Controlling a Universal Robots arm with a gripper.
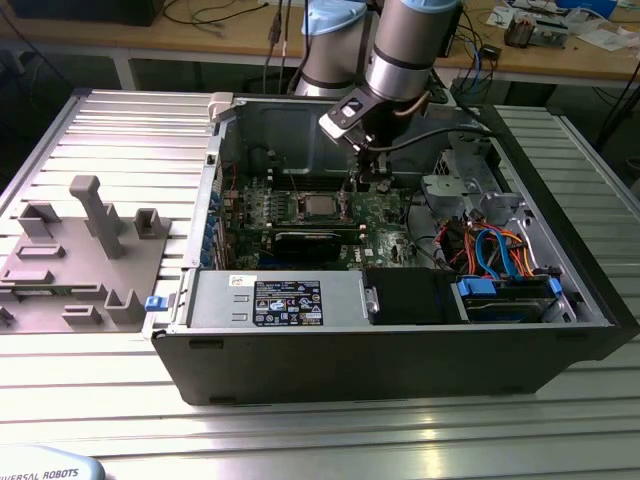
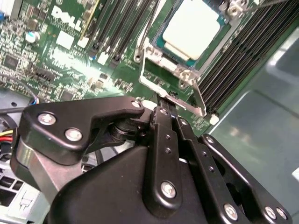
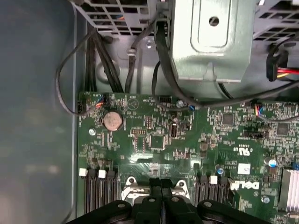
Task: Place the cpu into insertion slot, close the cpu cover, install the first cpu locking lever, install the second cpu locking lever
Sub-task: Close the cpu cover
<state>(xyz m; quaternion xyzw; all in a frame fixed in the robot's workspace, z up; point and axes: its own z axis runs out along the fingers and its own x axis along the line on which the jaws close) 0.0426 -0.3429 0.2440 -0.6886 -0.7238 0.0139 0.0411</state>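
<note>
Gripper (image 2: 162, 103): matte black, bolt-studded linkage. The two slim fingers are pressed flat together with only a seam between them, and there's nothing in their grasp.
Where it is: down inside the open case, low over the board, with the fingertips right at the edge of the cpu cover (image 2: 148, 74). Whether they touch it is hard to call from these angles.
Cpu (image 2: 191, 28): a flat square chip with rounded corners and a dull, pale silver-grey top that has a smooth satin look. It's seated in the insertion slot (image 2: 158, 37), lying level, and its whole top is bare.
Insertion slot: a square socket with a dark edge around the chip and a bright metal rim, set into the green board.
Cpu cover: a thin, shiny stamped-steel frame, swung off the chip. It sits on the side of the socket nearest the fingers, and in the first wrist view its silver tabs show on either side of them.
Motherboard (image 3: 154, 140): glossy green, speckled with tiny components. A round silver coin cell (image 3: 112, 120) stands out on it.
Memory slots (image 2: 117, 28): long, narrow black rails flanking the socket on both sides.
Computer case (image 1: 400, 350): dark grey sheet metal, lid off, lying on a ribbed aluminium table (image 1: 300, 430).
Drive bracket (image 3: 210, 42): pale folded steel with black cables draped beside it.
Grey fixture plate (image 1: 80, 250): moulded blocks and posts, on the table to the exterior view's left of the case.
</note>
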